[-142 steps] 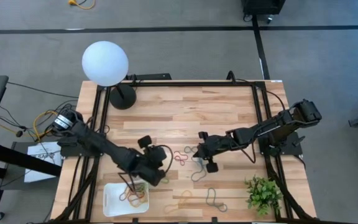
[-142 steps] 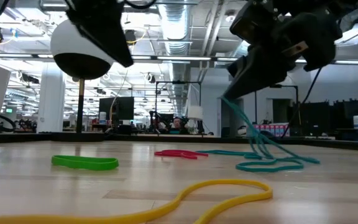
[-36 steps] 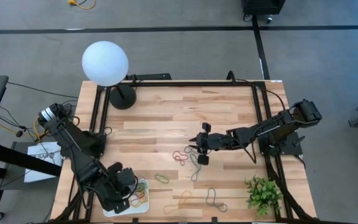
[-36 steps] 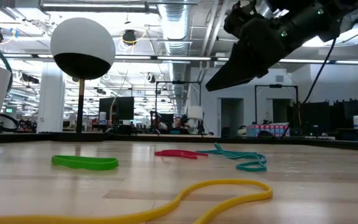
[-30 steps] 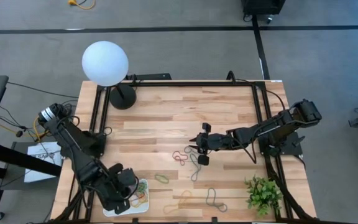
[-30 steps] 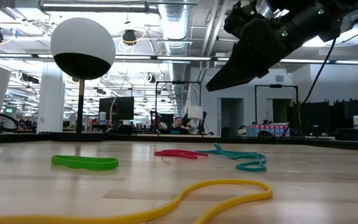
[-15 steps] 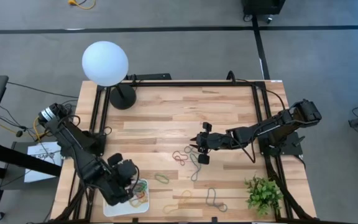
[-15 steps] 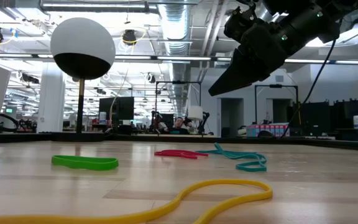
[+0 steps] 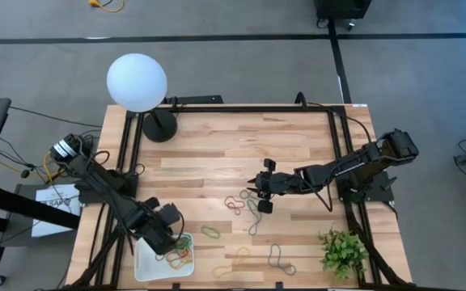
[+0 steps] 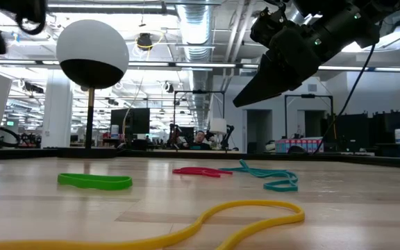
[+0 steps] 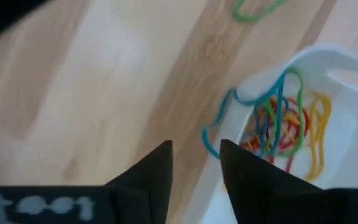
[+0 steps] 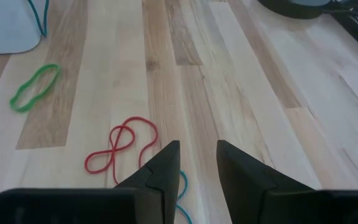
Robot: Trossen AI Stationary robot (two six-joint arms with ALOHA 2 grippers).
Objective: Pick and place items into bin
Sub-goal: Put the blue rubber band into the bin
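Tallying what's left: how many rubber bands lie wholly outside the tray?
5: red band, teal band beside it, green band, yellow band, grey band; overlaps may hide more.

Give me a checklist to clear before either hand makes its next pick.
1. Left hand empty: ok, fingers apart with nothing between them.
2. Blue band fully inside the bin: not ok, part of it hangs over the rim.
3. Right hand open and empty: ok.
4. Red band free to grab: ok, it lies flat and uncovered just ahead of the right hand.
5. Green band clear of the others: ok, it lies alone.
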